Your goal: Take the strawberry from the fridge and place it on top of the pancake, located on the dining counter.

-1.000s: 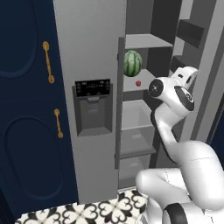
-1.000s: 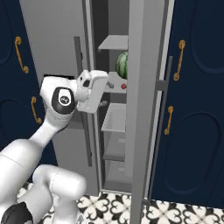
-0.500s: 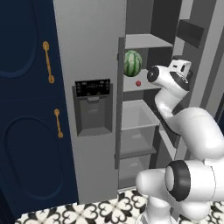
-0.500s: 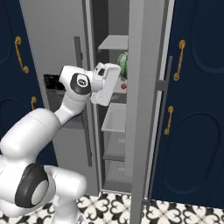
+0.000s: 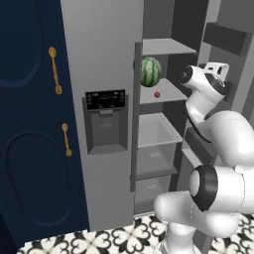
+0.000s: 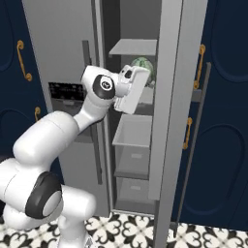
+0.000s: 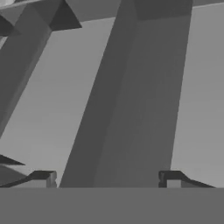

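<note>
The grey fridge [image 5: 104,49] stands with its right side open. On its middle shelf [image 5: 171,89] lies the tiny red strawberry [image 5: 157,94], just in front of a striped green watermelon [image 5: 151,71]. My white hand [image 5: 212,80] hovers to the right of the strawberry, slightly higher and apart from it. From the right base the hand [image 6: 131,88] covers the strawberry, with the watermelon [image 6: 144,64] behind it. My gripper [image 7: 107,180] is open; its fingertips [image 7: 41,179] stand wide apart with only grey fridge walls between them. The pancake and the dining counter are out of view.
Navy cabinets with gold handles flank the fridge [image 5: 30,124] [image 6: 223,121]. The open fridge door [image 6: 169,97] juts forward on the right, with door bins [image 5: 223,37] near my hand. Grey drawers [image 5: 154,134] sit below the shelf. My arm's elbow [image 5: 228,134] crowds the opening.
My hand has risen and swung further toward the fridge opening. The strawberry and watermelon have not moved.
</note>
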